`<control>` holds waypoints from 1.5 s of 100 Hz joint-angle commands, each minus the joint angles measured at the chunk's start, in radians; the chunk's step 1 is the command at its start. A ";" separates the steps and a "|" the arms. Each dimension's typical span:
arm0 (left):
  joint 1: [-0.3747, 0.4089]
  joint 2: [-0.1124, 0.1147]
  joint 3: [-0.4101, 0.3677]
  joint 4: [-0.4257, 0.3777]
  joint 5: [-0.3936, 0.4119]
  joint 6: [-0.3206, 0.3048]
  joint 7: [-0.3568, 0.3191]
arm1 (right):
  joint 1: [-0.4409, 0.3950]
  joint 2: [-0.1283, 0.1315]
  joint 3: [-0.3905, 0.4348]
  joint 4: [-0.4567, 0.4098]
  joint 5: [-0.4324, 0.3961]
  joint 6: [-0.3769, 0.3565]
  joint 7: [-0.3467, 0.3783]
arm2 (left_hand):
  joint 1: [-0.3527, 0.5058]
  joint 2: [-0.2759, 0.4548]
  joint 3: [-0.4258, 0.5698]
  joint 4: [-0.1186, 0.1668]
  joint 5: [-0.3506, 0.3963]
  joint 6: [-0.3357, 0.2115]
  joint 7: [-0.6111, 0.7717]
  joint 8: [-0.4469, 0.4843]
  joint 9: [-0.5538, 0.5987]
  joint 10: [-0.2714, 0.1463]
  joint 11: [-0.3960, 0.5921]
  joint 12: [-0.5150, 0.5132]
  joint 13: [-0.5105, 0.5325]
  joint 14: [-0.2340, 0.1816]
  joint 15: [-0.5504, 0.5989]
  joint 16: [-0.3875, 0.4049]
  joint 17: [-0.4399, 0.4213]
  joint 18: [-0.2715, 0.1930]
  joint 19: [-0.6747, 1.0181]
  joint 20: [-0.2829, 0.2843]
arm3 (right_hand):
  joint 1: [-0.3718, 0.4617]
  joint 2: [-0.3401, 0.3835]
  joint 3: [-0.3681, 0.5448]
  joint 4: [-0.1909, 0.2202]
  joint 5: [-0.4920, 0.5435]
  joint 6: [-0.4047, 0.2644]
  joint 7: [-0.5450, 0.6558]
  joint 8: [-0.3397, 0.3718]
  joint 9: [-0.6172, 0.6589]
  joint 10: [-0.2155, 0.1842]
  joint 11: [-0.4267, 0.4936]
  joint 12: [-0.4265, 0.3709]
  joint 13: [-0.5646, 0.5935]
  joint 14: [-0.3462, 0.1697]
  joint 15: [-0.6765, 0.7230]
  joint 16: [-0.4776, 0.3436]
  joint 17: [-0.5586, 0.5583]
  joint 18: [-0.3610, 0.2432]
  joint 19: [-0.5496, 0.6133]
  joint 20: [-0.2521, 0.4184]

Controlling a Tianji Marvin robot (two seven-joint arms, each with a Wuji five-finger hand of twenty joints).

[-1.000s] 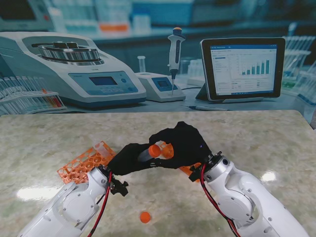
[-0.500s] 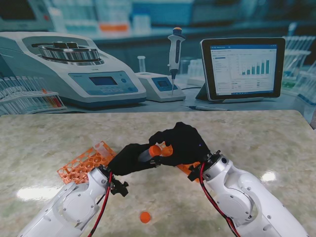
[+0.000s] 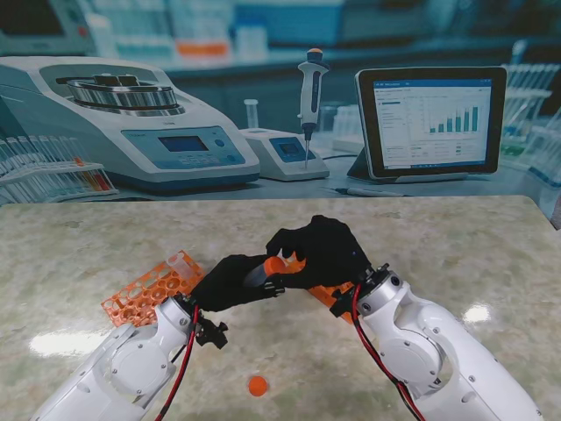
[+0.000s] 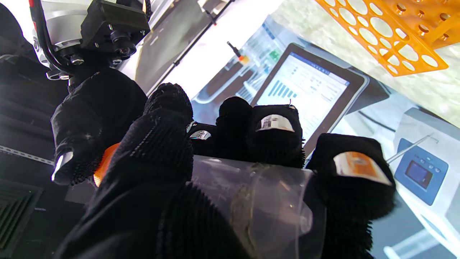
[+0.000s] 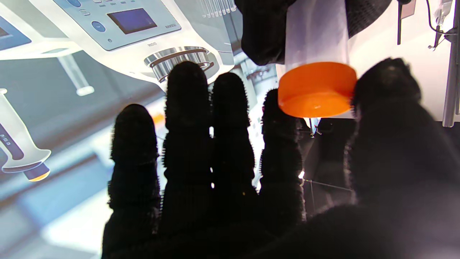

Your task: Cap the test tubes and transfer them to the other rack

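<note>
The capping of one tube is judged to be underway: an orange cap point(image 5: 317, 90) is seated on the mouth of the clear test tube point(image 4: 251, 201), though whether it is fully tightened cannot be told. The transfer to the other rack is still left.

The tube is clamped in the curled fingers point(image 4: 273, 136) of the left hand point(image 3: 230, 279), with the thumb pressed along its side. The cap is pinched between the thumb and nearest finger point(image 5: 278, 144) of the right hand point(image 3: 323, 250); the other three fingers are held nearly straight and close together, touching nothing.

To the left of the left hand an orange rack point(image 3: 145, 294) lies on the table point(image 3: 456, 237), with one tube seen standing at its far end. Part of a second orange rack point(image 3: 337, 296) shows beside the right wrist. Nearer to the robot than both hands, a loose orange cap point(image 3: 257, 385) lies on the table, so at least one more capping is judged to remain.
</note>
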 commanded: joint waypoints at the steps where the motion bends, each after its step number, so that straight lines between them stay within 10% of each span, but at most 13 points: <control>1: 0.001 -0.001 0.003 -0.008 -0.001 0.000 -0.005 | 0.003 -0.009 -0.007 0.011 0.004 0.013 -0.008 | 0.040 0.042 -0.001 0.005 0.027 0.004 0.054 0.039 0.006 -0.053 0.001 0.025 0.015 -0.027 0.009 0.006 0.031 -0.049 0.093 0.002 | 0.065 0.097 0.064 0.002 0.108 -0.171 0.164 0.022 0.039 -0.026 0.016 0.008 0.039 -0.017 0.027 0.013 0.009 -0.014 0.034 0.025; 96: 0.002 -0.001 0.001 -0.007 0.000 -0.004 -0.003 | 0.075 -0.025 -0.072 0.073 0.005 0.097 -0.070 | 0.040 0.042 -0.001 0.005 0.028 0.004 0.054 0.039 0.006 -0.054 0.001 0.025 0.015 -0.027 0.009 0.006 0.031 -0.049 0.093 0.002 | -0.190 0.168 0.189 0.092 0.417 -0.133 0.108 0.279 0.116 -0.044 0.061 -0.005 0.079 -0.007 0.120 0.000 0.060 -0.007 0.084 0.028; 127: 0.002 -0.001 0.000 -0.007 0.000 -0.004 -0.003 | 0.077 -0.029 -0.069 0.071 0.042 0.115 -0.055 | 0.040 0.041 -0.001 0.005 0.027 0.004 0.054 0.039 0.007 -0.054 0.001 0.025 0.014 -0.025 0.010 0.007 0.031 -0.049 0.093 0.002 | -0.176 0.365 0.024 0.118 0.371 -0.085 0.009 0.259 0.069 0.001 0.032 -0.011 0.046 0.033 0.071 0.003 -0.009 0.021 0.076 0.042; 150: 0.004 -0.001 -0.001 -0.008 0.002 -0.004 -0.002 | 0.040 -0.024 -0.033 0.040 0.032 0.106 -0.047 | 0.041 0.042 0.000 0.005 0.028 0.004 0.054 0.039 0.006 -0.053 0.001 0.025 0.013 -0.026 0.010 0.007 0.031 -0.049 0.093 0.002 | -0.172 0.357 -0.008 0.126 0.148 -0.008 -0.162 0.224 -0.067 0.025 -0.035 -0.027 -0.057 0.037 -0.003 -0.009 -0.103 0.022 0.032 0.037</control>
